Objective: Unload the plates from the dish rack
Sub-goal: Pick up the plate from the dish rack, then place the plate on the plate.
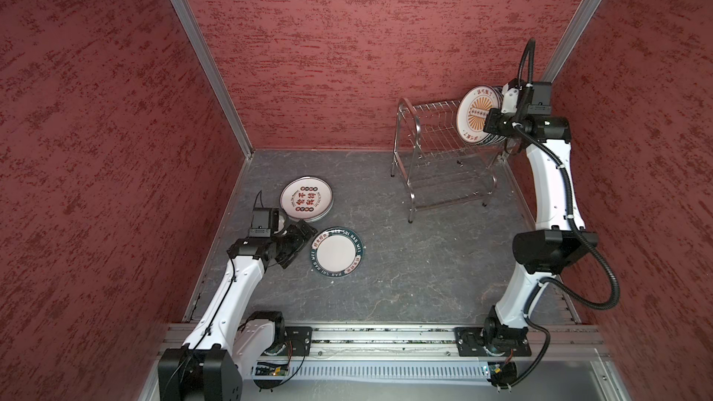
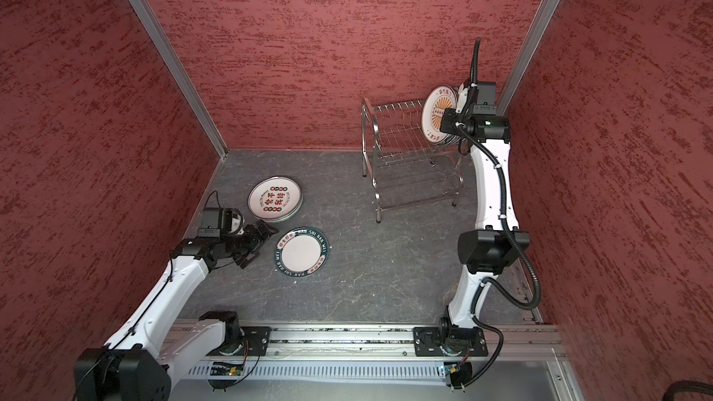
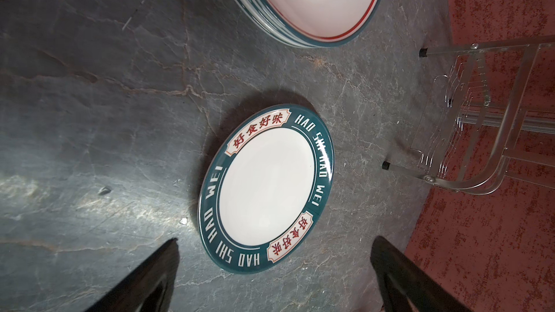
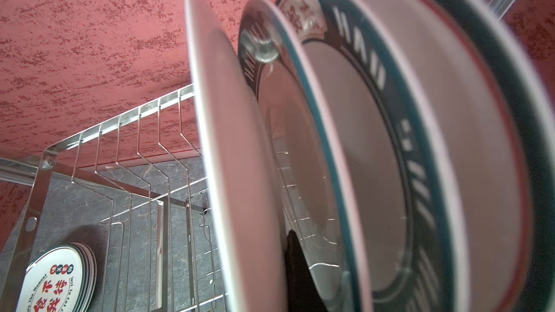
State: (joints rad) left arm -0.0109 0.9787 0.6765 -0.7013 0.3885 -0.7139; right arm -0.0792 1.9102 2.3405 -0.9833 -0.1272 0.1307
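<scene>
Steel-wire dish rack [image 1: 436, 125] stands at the far right of a dark stone-look table [image 1: 405, 283], enclosed by red textured panels [image 1: 347, 32]; its plates stand upright on edge, packed close together at the right end of the upper shelf. Foremost among them is a sunburst plate [image 1: 476, 115], white with orange rays, its face turned left; behind it, the right wrist view shows teal-rimmed plates [image 4: 375, 151], blurred at close range. Right gripper [image 1: 489, 117] reaches in from the right at shelf height, jaws closed tight on the right rim of the sunburst plate; one of its dark fingers [image 4: 297, 268] shows behind that plate. At the near left, flat on the table, lies a single teal-bordered plate [image 1: 336, 251] lettered HAO SHI HAO WEI; just beyond it, a little apart, sits a stack of plates [image 1: 306, 199] printed with red and black characters. Left gripper [image 1: 299, 247] hovers just left of the teal-bordered plate, jaws spread wide, holding nothing.
</scene>
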